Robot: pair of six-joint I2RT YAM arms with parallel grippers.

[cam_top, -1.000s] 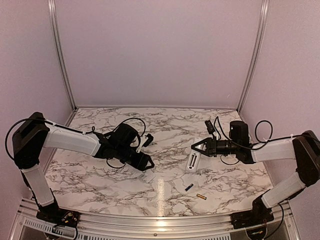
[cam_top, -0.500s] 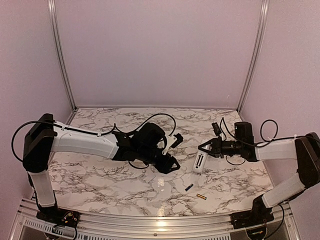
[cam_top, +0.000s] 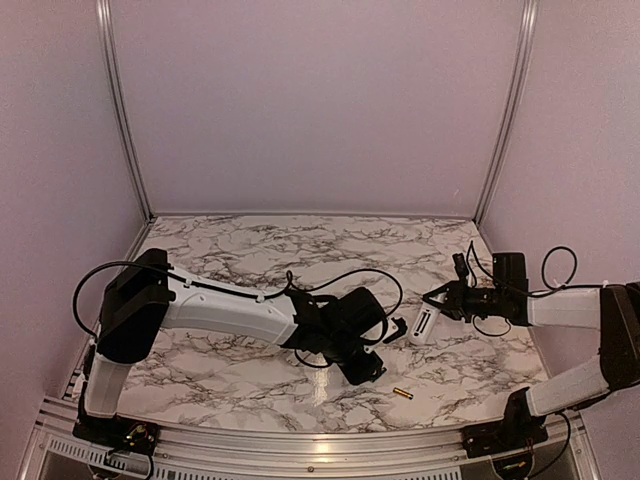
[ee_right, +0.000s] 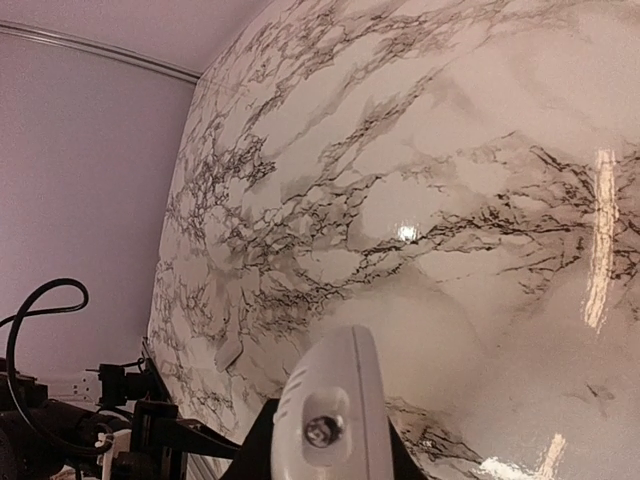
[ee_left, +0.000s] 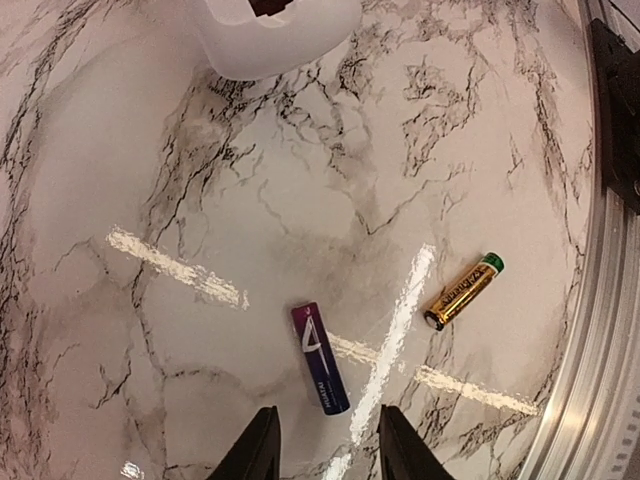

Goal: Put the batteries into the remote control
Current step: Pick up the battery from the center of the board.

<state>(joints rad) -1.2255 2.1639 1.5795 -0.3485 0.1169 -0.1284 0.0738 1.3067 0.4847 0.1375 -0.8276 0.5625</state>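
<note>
The dark blue battery (ee_left: 320, 358) lies on the marble just ahead of my left gripper (ee_left: 326, 450), whose jaws stand apart with nothing between them. In the top view that gripper (cam_top: 370, 370) hangs over this battery and hides it. The gold battery (ee_left: 463, 292) (cam_top: 403, 393) lies loose a little to the right. My right gripper (cam_top: 440, 300) is shut on the white remote control (cam_top: 420, 326), which hangs tilted just above the table. In the right wrist view the remote control (ee_right: 330, 400) stands between the jaws of the right gripper (ee_right: 325, 445), one end with a screw facing the camera. Its lower end shows in the left wrist view (ee_left: 270, 35).
An aluminium rail (ee_left: 600, 300) runs along the near edge of the marble table (cam_top: 250, 250), close to the gold battery. Lilac walls close in the sides and back. A small pale flat piece (ee_right: 228, 350) lies on the marble left of the remote.
My left arm has swung far to the right and toward the near edge, over the dark battery, its jaws narrowing. My right gripper has carried the remote control rightward.
</note>
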